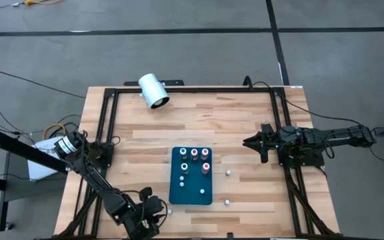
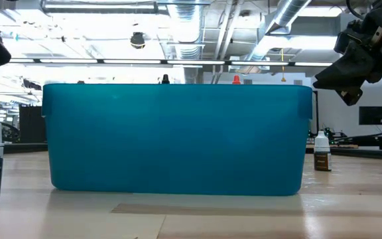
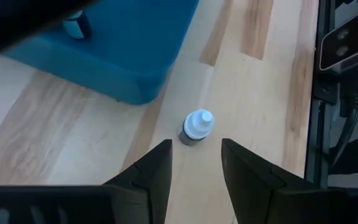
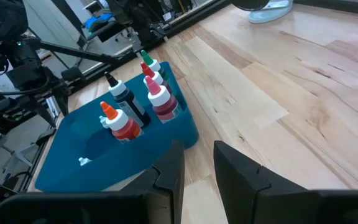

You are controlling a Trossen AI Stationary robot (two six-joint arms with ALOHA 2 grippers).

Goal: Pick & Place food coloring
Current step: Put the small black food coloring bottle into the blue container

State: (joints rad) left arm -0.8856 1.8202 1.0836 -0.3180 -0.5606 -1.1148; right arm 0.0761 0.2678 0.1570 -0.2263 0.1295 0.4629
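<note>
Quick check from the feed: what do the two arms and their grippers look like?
Both arms are black, jointed, with cables along them. The left arm has a white, marked segment near its base. The left gripper and right gripper each end in two dark, wedge-shaped fingers.

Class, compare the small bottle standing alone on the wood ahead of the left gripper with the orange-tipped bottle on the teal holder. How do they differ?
The lone bottle stands on bare wood, apart from others; the orange-tipped bottle stands on the teal holder among several.
The lone bottle has a white cap and dark body; the other has an orange tip and red body.
Both stand upright.
</note>
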